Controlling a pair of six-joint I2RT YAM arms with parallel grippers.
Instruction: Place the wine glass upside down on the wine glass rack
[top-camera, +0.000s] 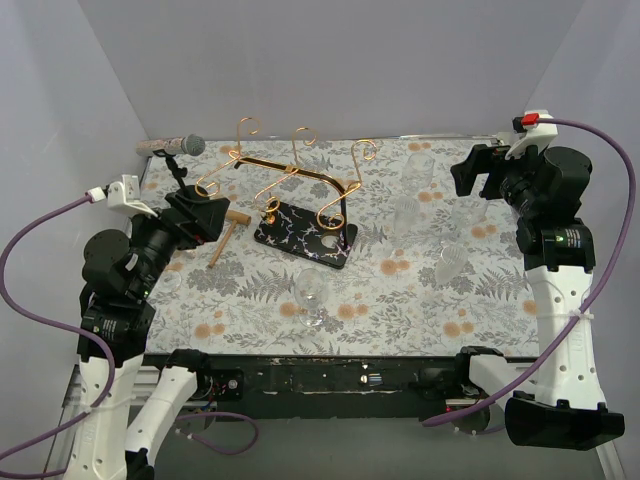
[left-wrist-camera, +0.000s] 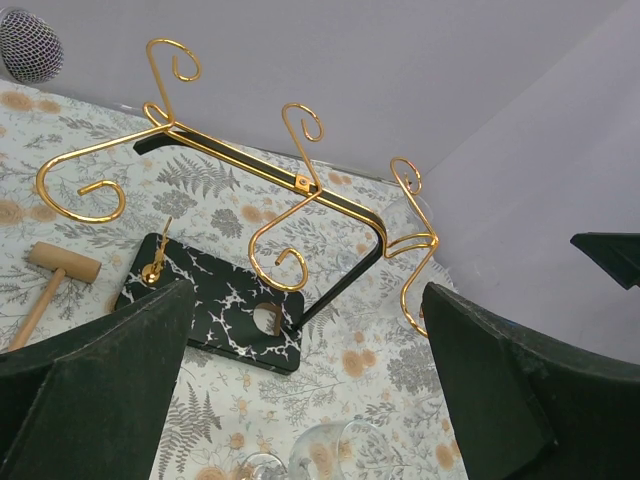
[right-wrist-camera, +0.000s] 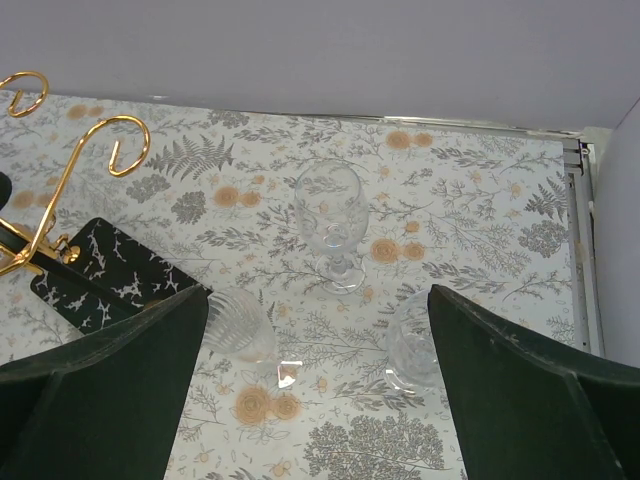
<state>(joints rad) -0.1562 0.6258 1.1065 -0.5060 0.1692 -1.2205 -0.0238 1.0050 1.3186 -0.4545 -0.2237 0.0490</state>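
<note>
The gold wire wine glass rack (top-camera: 290, 175) stands on its black white-veined base (top-camera: 305, 238) at the table's middle; nothing hangs on it. A clear wine glass (top-camera: 311, 296) sits on the floral cloth in front of the base. It shows at the bottom edge of the left wrist view (left-wrist-camera: 345, 448). My left gripper (top-camera: 207, 216) is open and empty, left of the rack and above the table, facing the rack (left-wrist-camera: 300, 185). My right gripper (top-camera: 478, 170) is open and empty at the far right, above four more glasses (right-wrist-camera: 330, 215).
A microphone (top-camera: 178, 146) is held up at the back left. A wooden mallet (top-camera: 228, 232) lies left of the base. A stemmed glass (top-camera: 405, 215), a ribbed glass (right-wrist-camera: 238, 325) and two other glasses stand right of the rack. White walls enclose the table.
</note>
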